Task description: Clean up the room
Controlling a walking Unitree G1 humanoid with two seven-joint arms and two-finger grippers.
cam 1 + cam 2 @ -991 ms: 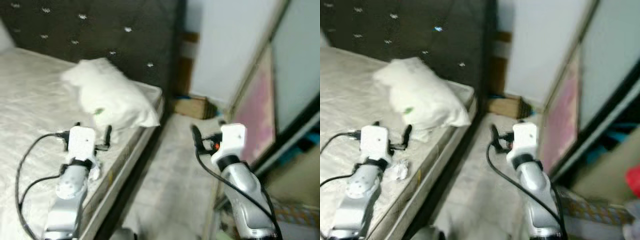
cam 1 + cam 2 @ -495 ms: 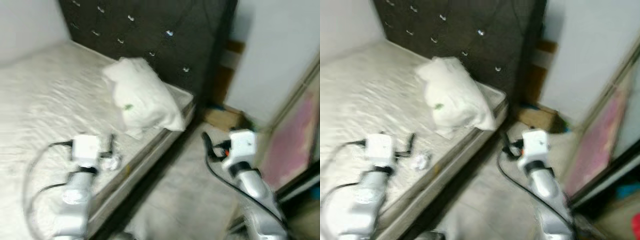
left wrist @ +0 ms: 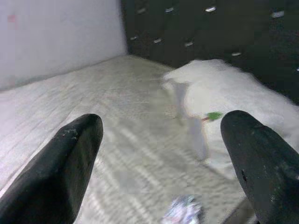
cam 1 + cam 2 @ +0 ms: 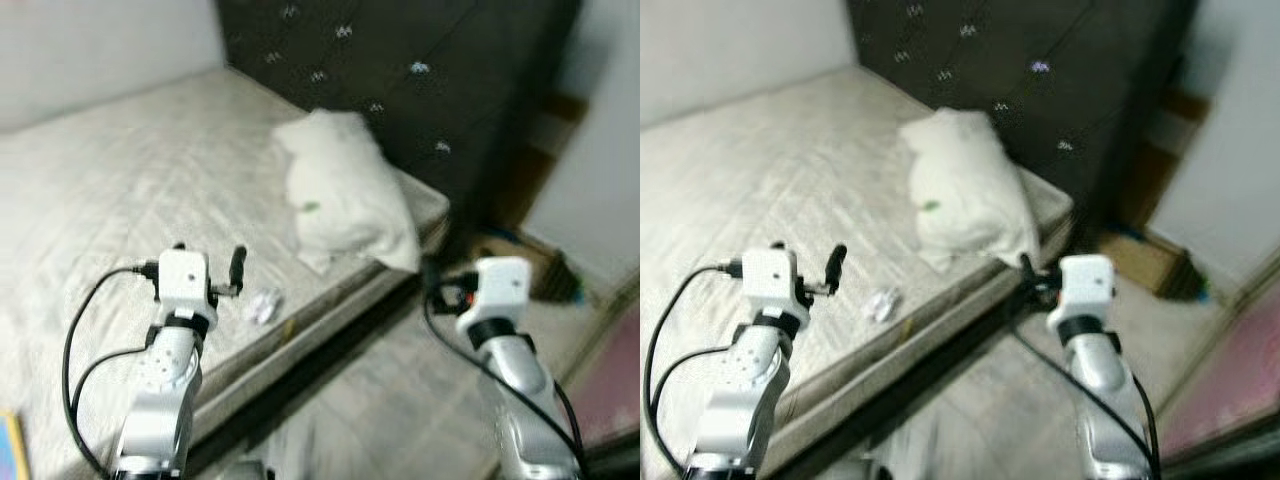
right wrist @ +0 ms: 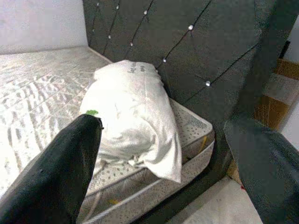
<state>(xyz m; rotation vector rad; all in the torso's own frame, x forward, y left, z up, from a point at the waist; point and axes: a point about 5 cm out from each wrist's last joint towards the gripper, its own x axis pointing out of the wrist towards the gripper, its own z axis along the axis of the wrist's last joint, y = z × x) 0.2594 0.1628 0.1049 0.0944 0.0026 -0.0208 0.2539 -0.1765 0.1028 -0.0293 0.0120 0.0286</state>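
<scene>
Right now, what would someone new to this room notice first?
The white pillow lying on the bare mattress against the dark tufted headboard. Next, a small crumpled wrapper near the mattress edge, just beyond the open left hand.

Dim, soft indoor light; motion blur

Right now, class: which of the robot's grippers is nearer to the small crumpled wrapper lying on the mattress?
Left. The left gripper hovers over the mattress just beside the crumpled wrapper; the right gripper is off the bed, over the floor.
</scene>
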